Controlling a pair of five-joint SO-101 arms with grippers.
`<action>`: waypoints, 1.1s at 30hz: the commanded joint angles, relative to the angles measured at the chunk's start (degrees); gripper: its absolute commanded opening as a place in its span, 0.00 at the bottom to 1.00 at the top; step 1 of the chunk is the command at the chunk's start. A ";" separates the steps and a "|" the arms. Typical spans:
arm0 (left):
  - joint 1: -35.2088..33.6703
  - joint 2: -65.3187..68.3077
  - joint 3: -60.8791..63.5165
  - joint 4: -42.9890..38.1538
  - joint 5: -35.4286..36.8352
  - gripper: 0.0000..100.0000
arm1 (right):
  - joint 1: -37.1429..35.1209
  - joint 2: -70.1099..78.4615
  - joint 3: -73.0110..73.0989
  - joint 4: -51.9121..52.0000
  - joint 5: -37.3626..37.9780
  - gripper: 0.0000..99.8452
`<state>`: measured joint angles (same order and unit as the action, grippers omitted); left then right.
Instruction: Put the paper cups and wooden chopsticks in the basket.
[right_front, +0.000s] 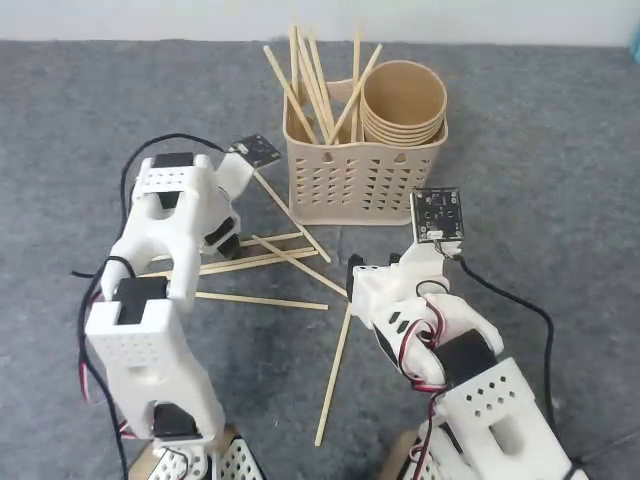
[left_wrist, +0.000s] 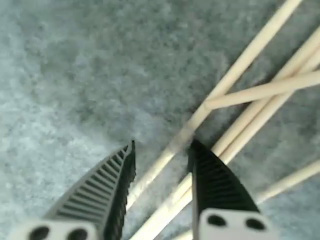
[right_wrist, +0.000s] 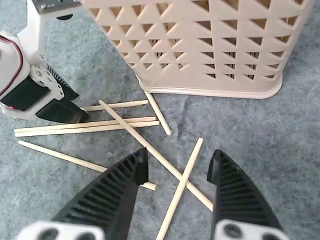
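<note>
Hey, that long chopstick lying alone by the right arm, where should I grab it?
Probably grip the chopstick on the half away from the basket, from above, jaws across its width: it lies flat on the mat, that stretch bare, while its other end crosses another chopstick.

Cups (right_front: 404, 100) stacked in basket (right_front: 365, 185); chopsticks (right_front: 260, 300) lie on carpet (right_front: 560, 180)

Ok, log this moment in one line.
left claw open around a chopstick | right claw open above loose chopsticks | cups stacked in basket | other chopsticks standing in basket
</note>
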<state>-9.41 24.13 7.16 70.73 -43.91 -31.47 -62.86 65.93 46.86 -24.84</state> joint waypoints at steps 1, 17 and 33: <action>0.62 -0.44 -1.89 1.23 -0.09 0.11 | 0.66 -1.27 -0.53 -1.27 -0.62 0.20; 1.41 -4.48 -2.68 14.95 2.99 0.01 | 0.66 -1.27 -0.53 -1.36 -0.53 0.20; -1.49 -33.32 -2.86 22.68 3.34 0.01 | 3.03 -1.27 -0.53 -1.71 -0.53 0.20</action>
<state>-10.55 0.31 6.46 94.20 -40.92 -29.80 -62.86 65.93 46.68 -24.84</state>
